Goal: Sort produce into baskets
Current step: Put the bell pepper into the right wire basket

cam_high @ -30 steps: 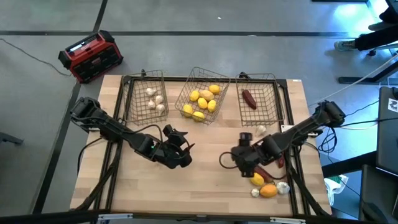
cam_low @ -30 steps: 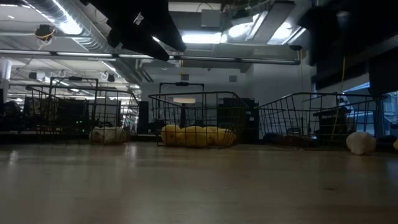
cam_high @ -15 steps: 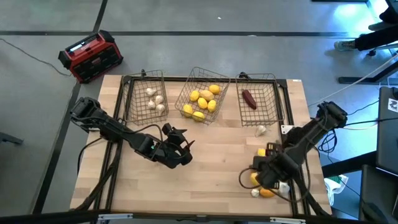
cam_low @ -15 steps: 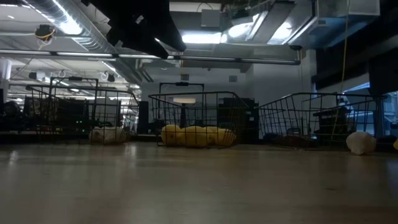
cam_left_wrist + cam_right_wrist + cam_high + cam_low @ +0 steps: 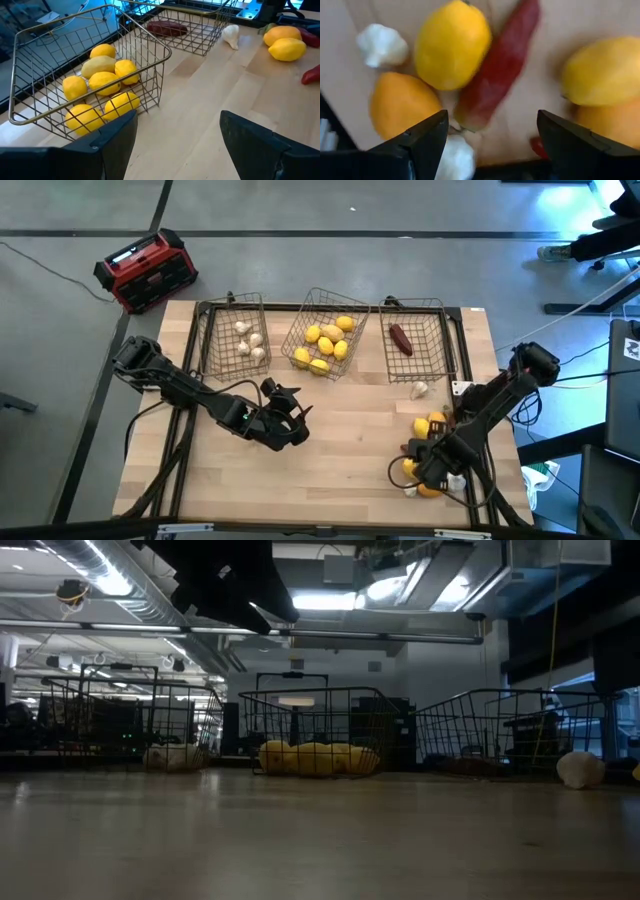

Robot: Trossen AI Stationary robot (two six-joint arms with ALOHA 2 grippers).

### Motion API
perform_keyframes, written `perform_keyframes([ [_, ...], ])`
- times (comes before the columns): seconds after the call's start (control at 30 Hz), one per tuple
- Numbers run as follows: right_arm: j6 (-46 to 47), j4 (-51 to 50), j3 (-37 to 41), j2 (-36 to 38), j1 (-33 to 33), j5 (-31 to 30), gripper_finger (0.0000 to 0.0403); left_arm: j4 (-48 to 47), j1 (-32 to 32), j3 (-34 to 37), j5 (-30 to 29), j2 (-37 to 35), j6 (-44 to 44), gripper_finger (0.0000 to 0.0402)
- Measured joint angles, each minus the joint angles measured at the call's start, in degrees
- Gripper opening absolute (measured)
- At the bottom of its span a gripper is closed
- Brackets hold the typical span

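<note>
A loose cluster of produce (image 5: 428,477), with a lemon (image 5: 451,44), a dark red piece (image 5: 496,70), an orange one (image 5: 402,106) and white bulbs (image 5: 381,44), is seen on the tabletop (image 5: 340,450) near its right front corner. The right gripper (image 5: 490,137) is poised over it, jaws wide and empty. Three baskets (image 5: 325,332) are lined along the far edge. The left gripper (image 5: 290,420) is held mid-table, jaws wide and empty.

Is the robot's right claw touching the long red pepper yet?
Apart. The right wrist view shows the open right claw with its fingers on either side of the red pepper, bare table between them and it.
</note>
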State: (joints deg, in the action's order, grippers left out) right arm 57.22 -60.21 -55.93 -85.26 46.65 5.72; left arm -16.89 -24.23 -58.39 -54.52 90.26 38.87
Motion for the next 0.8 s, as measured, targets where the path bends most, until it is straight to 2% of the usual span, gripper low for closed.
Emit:
perform_keyframes([
  [0.47, 2.57, 12.71, 9.59, 1.8, -0.13, 0.43, 0.0303, -0.5, 0.09, 0.0, -0.17, 0.0, -0.25, 0.0281],
  [0.8, 2.52, 15.11, 14.23, 1.8, -0.2, -5.69, 0.0303, -0.48, 0.33, 0.0, -0.17, 0.0, 0.0, 0.0281],
])
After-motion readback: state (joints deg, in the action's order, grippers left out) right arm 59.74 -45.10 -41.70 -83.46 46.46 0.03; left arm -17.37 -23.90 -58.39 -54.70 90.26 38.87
